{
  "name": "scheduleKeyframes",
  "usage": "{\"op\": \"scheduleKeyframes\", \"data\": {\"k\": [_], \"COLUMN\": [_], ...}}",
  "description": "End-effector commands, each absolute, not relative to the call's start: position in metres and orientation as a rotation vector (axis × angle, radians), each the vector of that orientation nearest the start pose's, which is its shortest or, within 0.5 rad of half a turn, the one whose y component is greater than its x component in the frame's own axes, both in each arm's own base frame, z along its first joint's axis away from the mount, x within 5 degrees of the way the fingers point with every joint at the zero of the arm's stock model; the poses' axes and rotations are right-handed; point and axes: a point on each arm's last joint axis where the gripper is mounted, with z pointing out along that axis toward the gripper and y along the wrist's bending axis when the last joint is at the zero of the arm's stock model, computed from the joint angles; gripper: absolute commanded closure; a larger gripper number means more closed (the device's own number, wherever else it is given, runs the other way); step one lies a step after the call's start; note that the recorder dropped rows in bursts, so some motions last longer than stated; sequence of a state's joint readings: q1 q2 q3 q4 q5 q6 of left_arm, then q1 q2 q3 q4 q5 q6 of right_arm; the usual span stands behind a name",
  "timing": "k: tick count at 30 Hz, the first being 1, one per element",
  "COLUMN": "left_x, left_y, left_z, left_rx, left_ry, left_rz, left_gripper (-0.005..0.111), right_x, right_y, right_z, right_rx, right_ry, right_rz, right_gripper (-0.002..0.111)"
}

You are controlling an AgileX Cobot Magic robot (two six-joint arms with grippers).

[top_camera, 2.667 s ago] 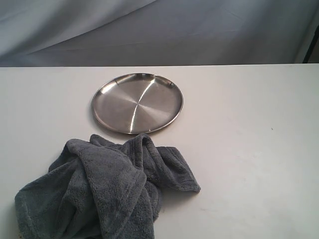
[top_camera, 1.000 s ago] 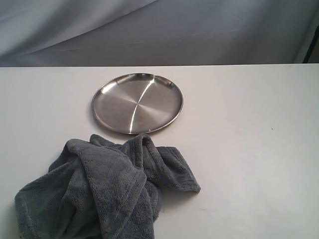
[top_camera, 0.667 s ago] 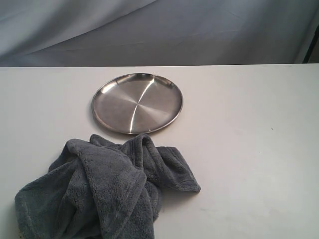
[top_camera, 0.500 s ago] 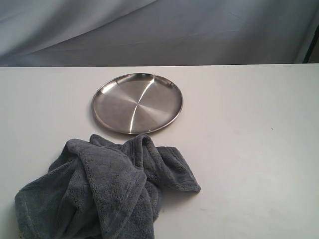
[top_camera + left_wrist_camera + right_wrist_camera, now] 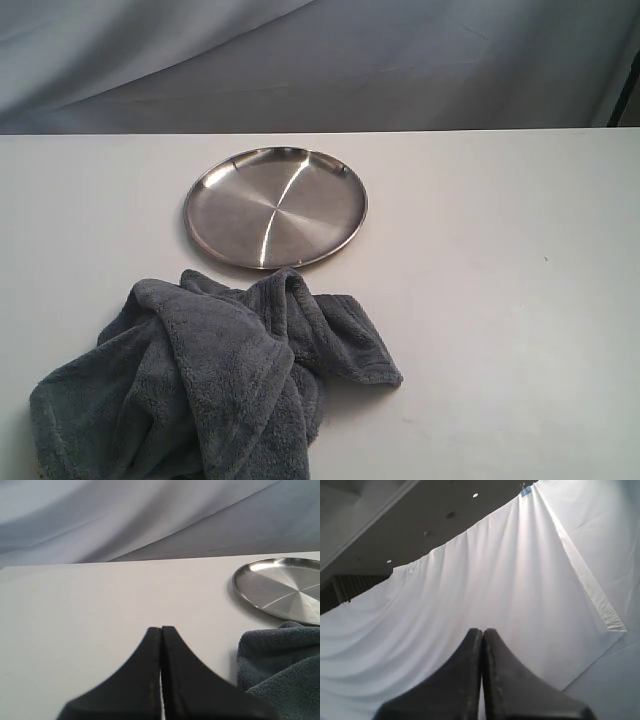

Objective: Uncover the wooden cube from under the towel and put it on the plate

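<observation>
The wooden cube shows in no view; I judge it sits somewhere under the towel, which lies bunched in a thick heap on the tabletop just on the camera side of the plate. Its farthest fold reaches the plate's near rim, though I cannot tell if they touch. The plate is bare.

The left fingers are pressed together with nothing between them. They hover low over the tabletop, beside the towel and on the side of the plate away from the right arm. The right fingers are likewise closed and empty, pointing up at a white curtain, well away from the plate.

The step in hand is uncovering. The right fingers need to spread, then pinch a top fold or the hemmed edge. Dragging the cloth away from the plate should avoid sliding the plate or rolling the cube off with it.
</observation>
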State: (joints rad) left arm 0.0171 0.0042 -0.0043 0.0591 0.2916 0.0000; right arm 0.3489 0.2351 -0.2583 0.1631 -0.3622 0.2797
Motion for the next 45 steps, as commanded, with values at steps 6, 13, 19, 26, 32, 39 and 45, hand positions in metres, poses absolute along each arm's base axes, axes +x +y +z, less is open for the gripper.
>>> {"op": "scheduleKeyframes", "data": {"k": [6, 13, 19, 26, 32, 39, 45], "left_x": [0.055, 0.055, 0.055, 0.055, 0.055, 0.055, 0.055], "left_y": [0.002, 0.002, 0.002, 0.002, 0.002, 0.002, 0.002], "left_z": [0.188, 0.188, 0.188, 0.188, 0.188, 0.188, 0.188], "left_rx": [0.031, 0.031, 0.031, 0.031, 0.031, 0.031, 0.031], "left_ry": [1.764, 1.764, 1.764, 1.764, 1.764, 1.764, 1.764], "left_rz": [0.068, 0.068, 0.068, 0.068, 0.068, 0.068, 0.068], "left_gripper": [0.107, 0.107, 0.107, 0.107, 0.107, 0.107, 0.107], "right_x": [0.124, 0.161, 0.172, 0.183, 0.176, 0.176, 0.176], "right_y": [0.061, 0.113, 0.156, 0.172, 0.177, 0.178, 0.177], "right_z": [0.381, 0.376, 0.345, 0.320, 0.318, 0.318, 0.318], "right_rx": [-0.226, -0.577, -0.888, -0.939, -1.031, -1.039, -1.034], "right_ry": [1.351, 1.462, 1.571, 1.721, 1.697, 1.696, 1.697], "right_rz": [0.575, 0.571, 0.626, 0.708, 0.780, 0.789, 0.784], "right_gripper": [0.108, 0.108, 0.108, 0.108, 0.108, 0.108, 0.108]}}
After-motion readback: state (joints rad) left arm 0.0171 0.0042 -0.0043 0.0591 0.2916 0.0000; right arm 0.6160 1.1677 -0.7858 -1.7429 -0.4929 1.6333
